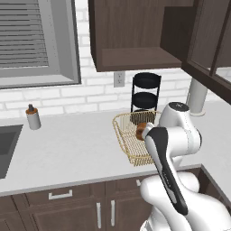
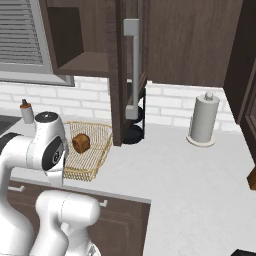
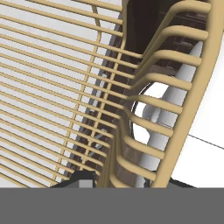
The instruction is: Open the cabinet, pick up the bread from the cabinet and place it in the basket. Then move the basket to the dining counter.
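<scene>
The small golden-brown bread lump (image 2: pixel 81 143) is already sitting in the golden-yellow wire mesh basket (image 1: pixel 125 135) held above the grey-white counter (image 1: pixel 67 149), so the basket's wall is being clamped by the claw, presumably for carrying.

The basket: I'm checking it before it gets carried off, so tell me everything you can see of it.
The basket is squarish golden-yellow wire mesh with flaring sides and a thicker rim. It is held upright above the worktop, in front of the black rack, under the open cabinet. The bread lies inside. The arm hides its near right part in the left base view. In the hand view, the pincer's tips straddle its wall at the rim; the grip looks closed.
</scene>
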Controlling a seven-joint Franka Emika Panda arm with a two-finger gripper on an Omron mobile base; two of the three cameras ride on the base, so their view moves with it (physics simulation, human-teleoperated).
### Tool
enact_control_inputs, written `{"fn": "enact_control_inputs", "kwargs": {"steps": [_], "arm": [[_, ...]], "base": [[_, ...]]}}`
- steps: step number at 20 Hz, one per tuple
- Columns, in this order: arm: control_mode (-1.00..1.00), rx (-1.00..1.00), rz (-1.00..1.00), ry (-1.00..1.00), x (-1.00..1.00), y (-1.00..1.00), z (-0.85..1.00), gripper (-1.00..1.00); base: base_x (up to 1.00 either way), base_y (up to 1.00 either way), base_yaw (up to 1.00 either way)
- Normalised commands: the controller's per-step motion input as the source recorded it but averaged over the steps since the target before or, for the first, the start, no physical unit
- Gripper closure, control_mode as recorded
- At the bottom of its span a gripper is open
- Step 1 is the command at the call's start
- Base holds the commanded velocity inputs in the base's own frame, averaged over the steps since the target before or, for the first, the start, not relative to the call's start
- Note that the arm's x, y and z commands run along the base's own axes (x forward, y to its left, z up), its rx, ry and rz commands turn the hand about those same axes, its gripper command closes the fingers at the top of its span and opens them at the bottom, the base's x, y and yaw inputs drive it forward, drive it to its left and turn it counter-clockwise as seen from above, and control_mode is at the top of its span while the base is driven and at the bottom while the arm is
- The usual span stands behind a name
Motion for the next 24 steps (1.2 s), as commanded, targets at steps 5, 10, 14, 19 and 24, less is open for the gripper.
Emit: {"fn": "enact_control_inputs", "kwargs": {"steps": [5,10,14,19,24], "arm": [[-1.00,-0.01,0.00,-0.01,-0.11,-0.02,0.09,1.00],[-1.00,0.00,0.00,0.00,0.00,0.00,0.00,1.00],[-1.00,0.00,0.00,0.00,0.00,0.00,0.00,1.00],[1.00,-0.02,0.01,0.01,-0.19,0.00,-0.04,1.00],[1.00,0.00,0.00,0.00,0.00,0.00,0.00,1.00]], "base": [[0.00,0.00,0.00],[0.00,0.00,0.00],[0.00,0.00,0.00],[-0.60,0.00,0.08],[-0.73,0.02,0.44]]}}
